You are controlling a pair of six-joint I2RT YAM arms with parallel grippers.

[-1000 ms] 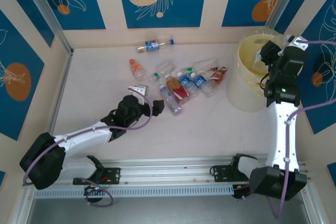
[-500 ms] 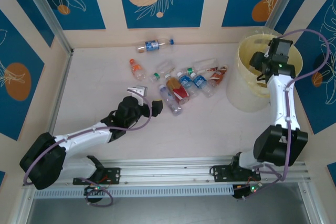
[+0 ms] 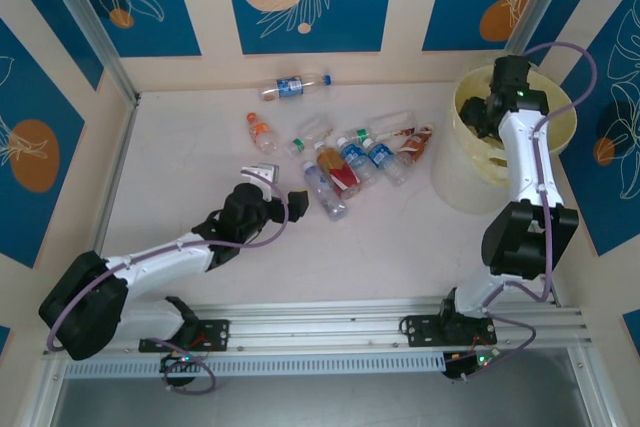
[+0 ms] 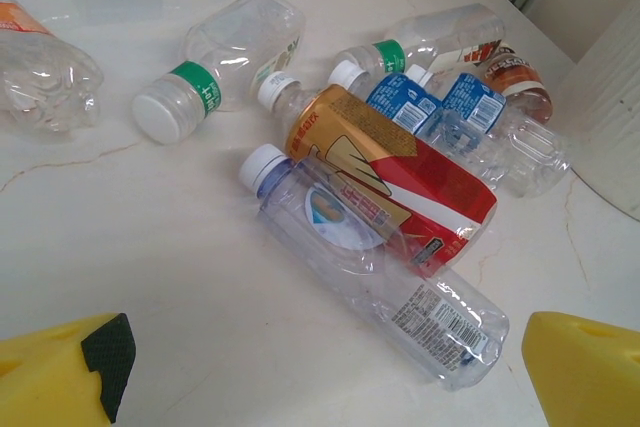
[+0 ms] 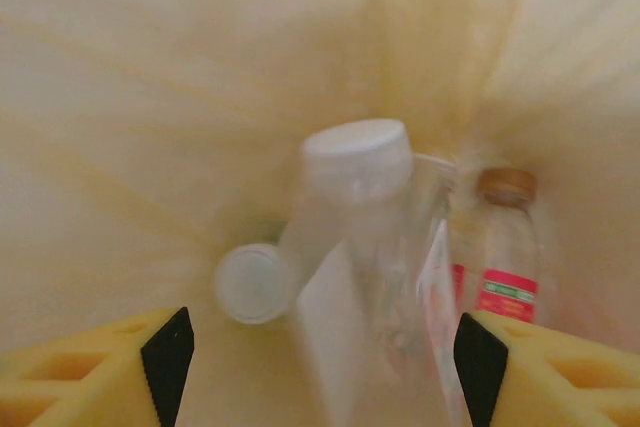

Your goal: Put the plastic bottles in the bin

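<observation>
Right tool [image 3: 484, 115] had swung left across the bin [image 3: 452, 175] mouth, fingers wide, empty, over binned bottles [image 5: 350, 227] lying at its bottom. Left tool [image 3: 283, 188] stayed low, wide open, just near-left of the plastic bottles [image 3: 342, 169] clustered mid-counter [image 3: 400, 237], left of the bin.

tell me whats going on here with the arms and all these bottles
Two robot arms are clearing plastic bottles off a table into a bin. The right gripper hangs open over the bin, with a few bottles lying inside. The left gripper is open, low over the table, facing the pile not yet picked up.
</observation>
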